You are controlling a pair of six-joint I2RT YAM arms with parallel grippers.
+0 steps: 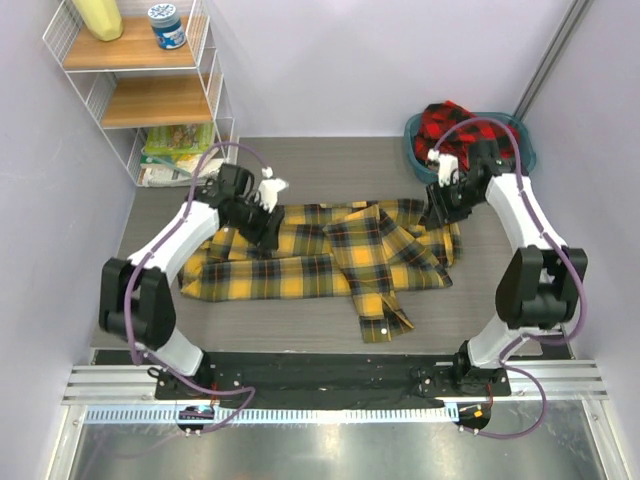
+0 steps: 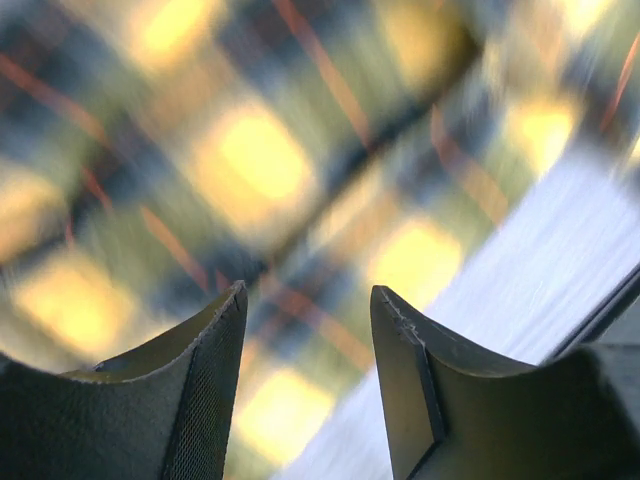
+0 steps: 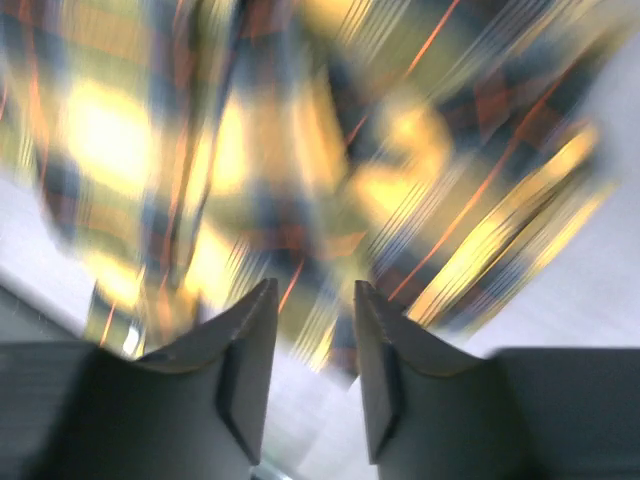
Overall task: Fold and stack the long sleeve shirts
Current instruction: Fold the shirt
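The yellow-and-black shirt [image 1: 330, 255] lies spread across the middle of the worktop [image 1: 300, 160], one sleeve thrown diagonally over the body with its cuff pointing toward the near edge. The red-and-black shirt [image 1: 450, 125] sits bunched in the teal basin [image 1: 415, 140] at the far right corner. The left pincer [image 1: 258, 218] is low over the yellow shirt's far left part and the right pincer [image 1: 440, 205] over its far right end. In each wrist view the jaws stand partly apart with nothing between them. The likely trouble is the floppy cloth: a fingertip dragging as an arm lifts away could pull the loose fold askew, and the bunched right end may spoil a flat stack. Both wrist views are badly blurred, so whether any finger touches the cloth cannot be told. The arms hide the shirt's collar and far corners from above, and most of the red shirt is buried in the basin.
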